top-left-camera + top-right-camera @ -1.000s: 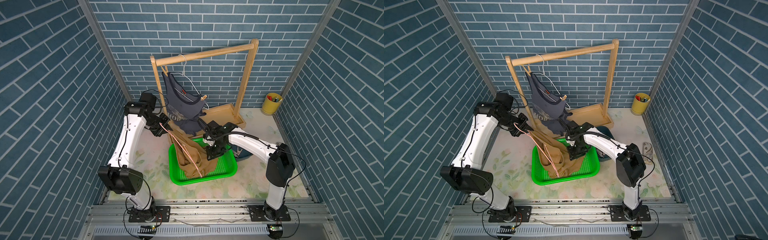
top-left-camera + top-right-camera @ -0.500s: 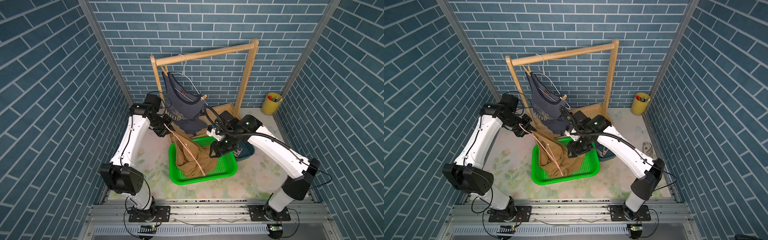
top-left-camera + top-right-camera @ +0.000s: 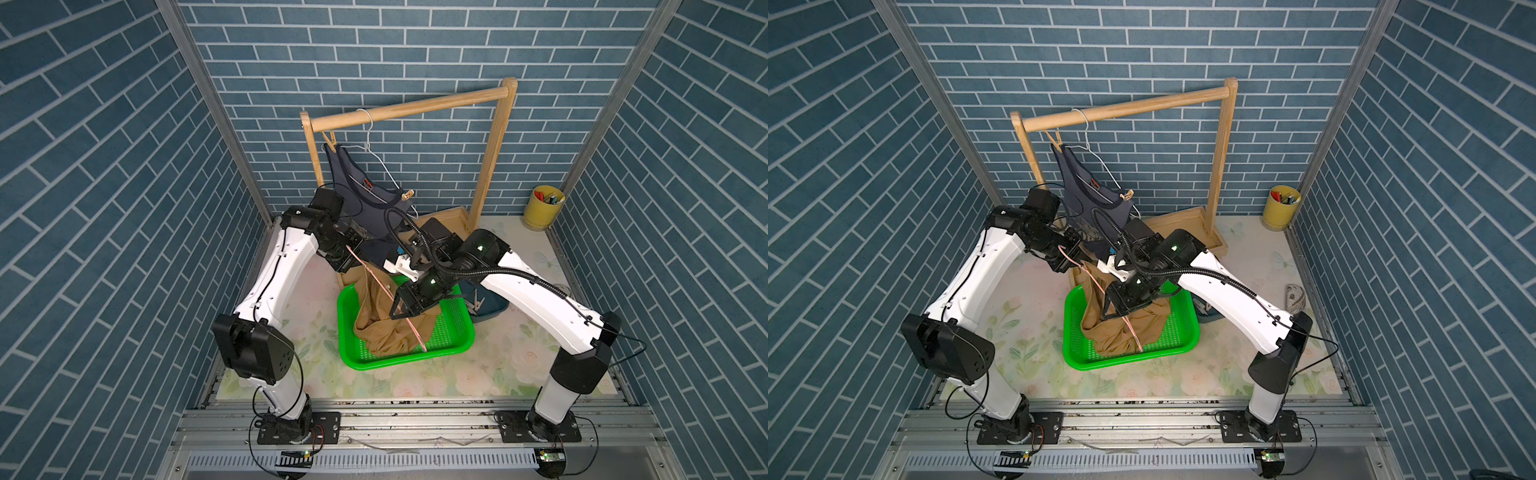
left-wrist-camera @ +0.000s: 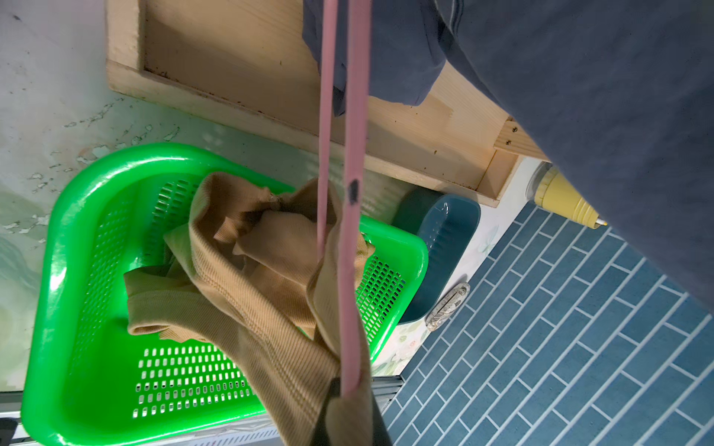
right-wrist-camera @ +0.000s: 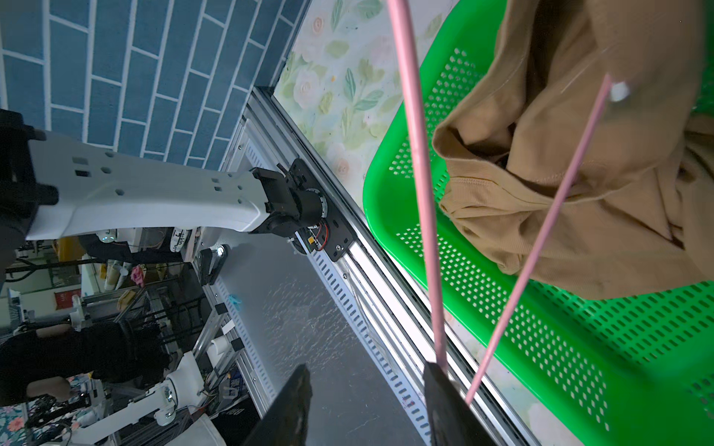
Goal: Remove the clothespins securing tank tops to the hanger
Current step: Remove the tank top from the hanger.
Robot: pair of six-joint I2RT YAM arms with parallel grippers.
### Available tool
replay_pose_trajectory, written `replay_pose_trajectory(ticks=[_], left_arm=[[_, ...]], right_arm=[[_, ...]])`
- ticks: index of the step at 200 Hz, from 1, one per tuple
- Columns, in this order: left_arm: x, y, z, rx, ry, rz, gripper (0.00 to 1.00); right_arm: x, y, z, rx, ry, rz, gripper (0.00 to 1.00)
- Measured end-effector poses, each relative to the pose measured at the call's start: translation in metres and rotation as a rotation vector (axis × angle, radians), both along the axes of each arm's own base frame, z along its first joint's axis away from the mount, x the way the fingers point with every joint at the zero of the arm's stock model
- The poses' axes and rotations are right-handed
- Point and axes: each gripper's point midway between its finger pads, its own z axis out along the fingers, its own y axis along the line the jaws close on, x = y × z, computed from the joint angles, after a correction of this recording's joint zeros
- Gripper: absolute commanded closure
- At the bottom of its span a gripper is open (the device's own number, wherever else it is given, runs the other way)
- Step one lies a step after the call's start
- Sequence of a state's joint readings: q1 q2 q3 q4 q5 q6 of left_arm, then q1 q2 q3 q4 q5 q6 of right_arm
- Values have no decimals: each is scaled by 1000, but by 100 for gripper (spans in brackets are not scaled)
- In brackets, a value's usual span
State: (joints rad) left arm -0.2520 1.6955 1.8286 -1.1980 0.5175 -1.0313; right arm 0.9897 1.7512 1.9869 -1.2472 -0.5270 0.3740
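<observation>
My left gripper is shut on a pink wire hanger, gripping it together with a fold of the tan-brown tank top. That top trails down into the green basket. My right gripper hovers over the basket, open, with nothing between its fingers. The pink wire runs against the outside of one finger. The dark grey-blue tank top hangs from a white hanger on the wooden rack. A pale clothespin is clipped at its lower shoulder.
A blue bowl with loose clothespins sits just right of the basket. The rack's wooden base tray lies behind it. A yellow cup stands in the back right corner. Brick walls close in on three sides.
The right arm has swung its elbow out to the right and stretched over the basket. The left arm has shifted slightly right with the pink hanger, and the tan top has sagged lower.
</observation>
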Motion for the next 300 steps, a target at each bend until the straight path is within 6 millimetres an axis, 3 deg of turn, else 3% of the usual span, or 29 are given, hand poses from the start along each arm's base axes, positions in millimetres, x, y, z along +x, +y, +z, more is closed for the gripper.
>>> replay_pose_trajectory(ticks=[25,34,64,93,143,212,233,256,272,276,291,300], left_arm=[[2,-4,3,-31,-1,6,100],[2,-6,4,-39,1,8,100],[3,-7,5,-44,0,9,100],[3,-7,3,-43,4,8,100],[6,-11,4,-41,14,-23,100],[-1,-12,1,-33,33,-55,100],[-1,-13,1,-35,33,-57,100],[-2,-15,3,-43,31,-64,100],[-3,-18,5,-52,32,-70,100],[-4,-19,5,-55,32,-72,100],[-4,-22,6,-63,34,-73,100],[-2,-23,7,-65,25,-71,100]], right_arm=[[0,-1,-13,-37,4,12,76],[0,-3,-18,-52,0,16,78],[0,-8,-25,-81,-6,23,62],[3,-12,-14,-85,-45,13,52],[15,-32,2,-129,-152,-26,50],[32,-39,34,-91,-265,-64,48],[31,-37,28,-96,-252,-57,48],[31,-29,5,-107,-210,-42,48],[31,-22,-11,-117,-177,-34,55],[32,-20,-14,-117,-170,-30,59],[34,-10,-22,-108,-149,-19,96],[34,-5,-24,-100,-135,-16,100]])
